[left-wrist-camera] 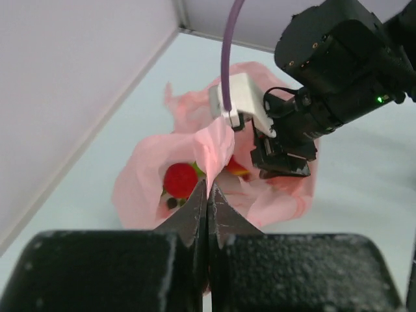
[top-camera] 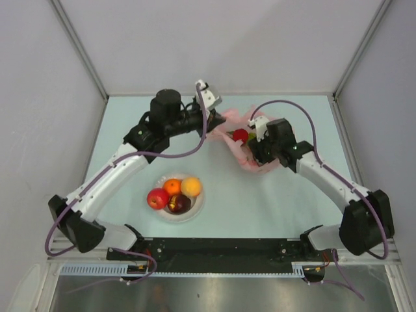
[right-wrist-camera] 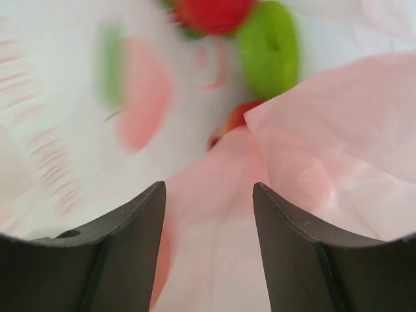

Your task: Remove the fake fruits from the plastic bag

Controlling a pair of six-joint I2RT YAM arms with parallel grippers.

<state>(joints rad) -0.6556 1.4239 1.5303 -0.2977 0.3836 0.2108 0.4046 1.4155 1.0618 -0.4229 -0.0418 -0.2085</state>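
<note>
One pale table (top-camera: pixel 266 195) is seen from above, with both arms bent over it. The pink plastic bag (top-camera: pixel 231 119) is crumpled at about one o'clock from the table's middle. The white plate (top-camera: pixel 199 209) is set at about seven o'clock, well apart from the bag. The left gripper (left-wrist-camera: pixel 207 190) is pinched tight on an upper fold of the film, so the mouth is held up and open. The right gripper (right-wrist-camera: pixel 208 188) is pushed into that mouth with its fingers set apart and nothing gripped; only loose film is seen between them. Four fruits are piled on the plate: a red apple (top-camera: pixel 156 198), an orange ball (top-camera: pixel 172 186), a yellow-orange one (top-camera: pixel 192 186) and a dark purple one (top-camera: pixel 179 204). Inside the bag a red fruit (right-wrist-camera: pixel 211 12) is seen at twelve o'clock from the right fingers, with a green piece (right-wrist-camera: pixel 270 47) at one o'clock.

Film could be trapped with the fruit if the jaws are closed here, and the bag could then be dragged out of the left pinch. The glossy fruit could also be squeezed out sideways by an off-centre grip.
</note>
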